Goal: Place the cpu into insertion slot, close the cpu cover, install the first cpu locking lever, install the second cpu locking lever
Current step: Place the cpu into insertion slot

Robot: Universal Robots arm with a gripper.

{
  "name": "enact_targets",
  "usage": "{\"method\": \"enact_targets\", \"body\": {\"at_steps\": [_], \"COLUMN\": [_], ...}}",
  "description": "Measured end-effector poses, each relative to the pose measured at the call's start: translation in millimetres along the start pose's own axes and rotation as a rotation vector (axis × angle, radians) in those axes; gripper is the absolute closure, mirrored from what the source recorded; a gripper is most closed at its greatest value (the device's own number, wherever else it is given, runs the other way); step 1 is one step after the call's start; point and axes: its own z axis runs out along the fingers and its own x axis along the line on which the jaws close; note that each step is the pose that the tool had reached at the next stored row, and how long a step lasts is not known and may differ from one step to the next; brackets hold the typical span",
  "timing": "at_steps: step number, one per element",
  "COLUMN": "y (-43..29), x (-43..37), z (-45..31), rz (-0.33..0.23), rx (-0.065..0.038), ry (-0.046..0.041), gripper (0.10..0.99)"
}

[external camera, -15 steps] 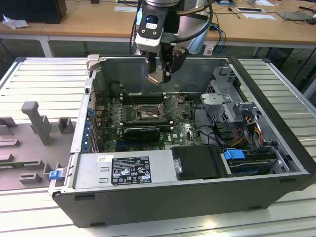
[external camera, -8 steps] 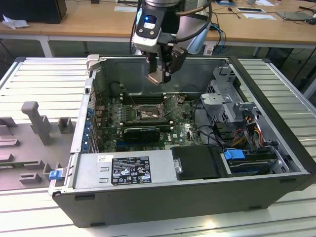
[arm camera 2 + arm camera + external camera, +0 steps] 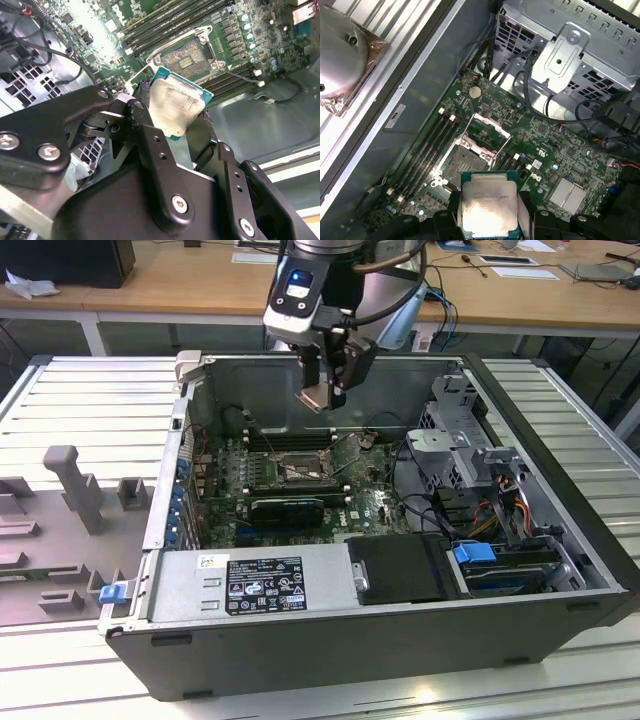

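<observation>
My gripper (image 3: pixel 322 392) hangs above the open computer case, shut on the cpu (image 3: pixel 316 397). In both wrist views the cpu (image 3: pixel 174 105) (image 3: pixel 489 207) shows its pale silver face on a green-edged board, pinched at two opposite edges by the black fingers (image 3: pixel 150 135). The insertion slot (image 3: pixel 298 471) (image 3: pixel 187 56) (image 3: pixel 464 161) lies bare on the green motherboard below, some way beneath the chip. The cpu cover (image 3: pixel 489 131) stands swung up at one side of the slot. A thin wire locking lever (image 3: pixel 236 76) sticks out beside the slot.
Long black memory slots (image 3: pixel 427 150) run beside the socket. A silvery drive cage (image 3: pixel 465 445) with cables fills the exterior view's right; a power supply (image 3: pixel 260 585) sits at the front. A grey fixture (image 3: pixel 75 490) stands outside the case on the exterior view's left.
</observation>
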Motion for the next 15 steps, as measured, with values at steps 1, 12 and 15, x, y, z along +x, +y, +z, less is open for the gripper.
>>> {"method": "enact_targets", "body": {"at_steps": [1, 12, 15], "y": [0.0, -0.2, -1.0], "x": [0.0, 0.0, 0.5], "z": [0.0, 1.8, 2.0], "rz": [0.008, 0.172, 0.208], "rx": [0.0, -0.003, -0.003], "ry": [-0.0007, -0.0146, -0.0176], "gripper": [0.557, 0.557, 0.557]}}
